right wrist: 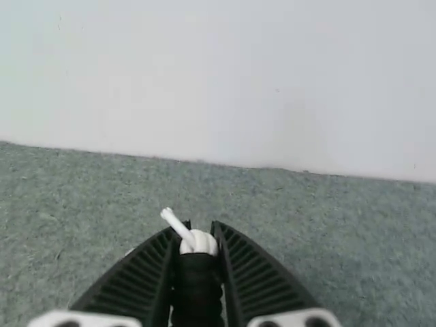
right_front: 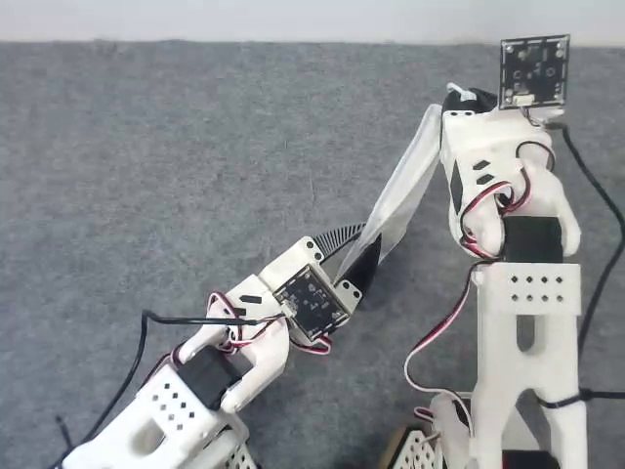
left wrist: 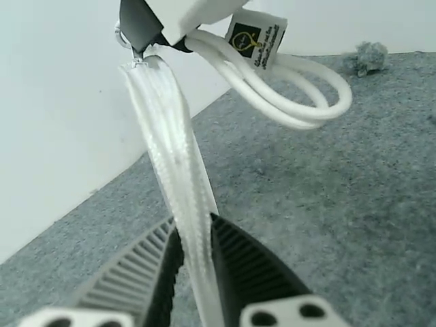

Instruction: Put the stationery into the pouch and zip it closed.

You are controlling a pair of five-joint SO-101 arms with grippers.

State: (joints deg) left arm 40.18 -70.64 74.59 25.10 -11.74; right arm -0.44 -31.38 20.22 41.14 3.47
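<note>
Pouch (right_front: 403,188) stretched taut, long axis running from left pincer (left wrist: 195,238) to right pincer (right wrist: 196,235); both clamp its ends.

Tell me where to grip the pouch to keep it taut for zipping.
The pouch is a thin flat strip sloping up to the right pincer. Grip its lower end from below, along its length, closing across the flat faces, as the left pincer does.

Pouch (left wrist: 178,163) translucent white; left tool (left wrist: 194,226) black, ribbed; table (right_front: 146,147) speckled grey.
</note>
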